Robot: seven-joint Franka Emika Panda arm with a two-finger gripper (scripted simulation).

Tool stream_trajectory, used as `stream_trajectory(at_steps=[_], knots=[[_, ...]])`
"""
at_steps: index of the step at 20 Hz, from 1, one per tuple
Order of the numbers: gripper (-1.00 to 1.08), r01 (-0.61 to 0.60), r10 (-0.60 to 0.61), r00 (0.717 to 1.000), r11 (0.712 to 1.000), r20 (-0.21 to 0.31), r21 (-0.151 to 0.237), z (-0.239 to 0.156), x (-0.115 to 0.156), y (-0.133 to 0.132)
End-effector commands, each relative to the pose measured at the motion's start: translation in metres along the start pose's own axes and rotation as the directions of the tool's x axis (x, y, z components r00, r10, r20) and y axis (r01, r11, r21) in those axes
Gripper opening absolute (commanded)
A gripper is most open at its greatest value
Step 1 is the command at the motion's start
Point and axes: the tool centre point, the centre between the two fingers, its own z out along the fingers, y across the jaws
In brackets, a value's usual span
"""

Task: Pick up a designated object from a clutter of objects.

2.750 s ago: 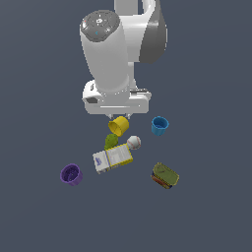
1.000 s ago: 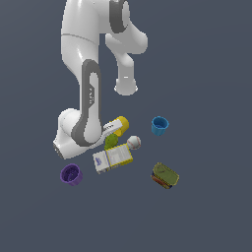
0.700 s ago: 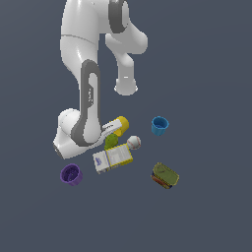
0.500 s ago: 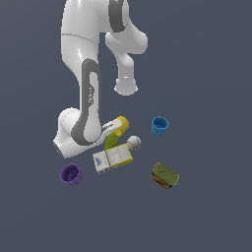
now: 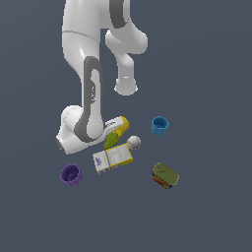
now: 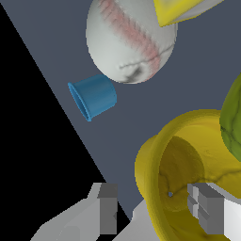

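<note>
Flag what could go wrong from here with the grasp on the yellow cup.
1. One finger sits inside the yellow cup, the other outside its rim; a thin-wall pinch might slip as the gripper closes.
2. The green fruit touches the cup and could get dragged or wedged.
3. The baseball lies close by and may roll if bumped.

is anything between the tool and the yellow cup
Nothing visible. In the wrist view the tool already straddles the yellow cup's rim, one finger inside its hollow and the other outside. The green fruit and baseball lie beside it, outside the fingers.
</note>
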Motion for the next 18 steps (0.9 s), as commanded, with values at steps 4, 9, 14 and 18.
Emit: stream_trajectory(at_steps=[4, 9, 14, 18], knots=[[-1.0, 0.004, -0.004, 1.0, 1.0, 0.03, 0.015, 0.02, 0.007, 0.001], [-1.0, 0.004, -0.004, 1.0, 1.0, 0.03, 0.015, 0.02, 0.007, 0.001], [-1.0, 0.003, -0.003, 1.0, 1.0, -0.004, 0.001, 0.0, 0.0, -0.001], [-1.0, 0.025, -0.025, 0.999, 1.0, -0.033, -0.01, -0.014, 0.003, -0.01]])
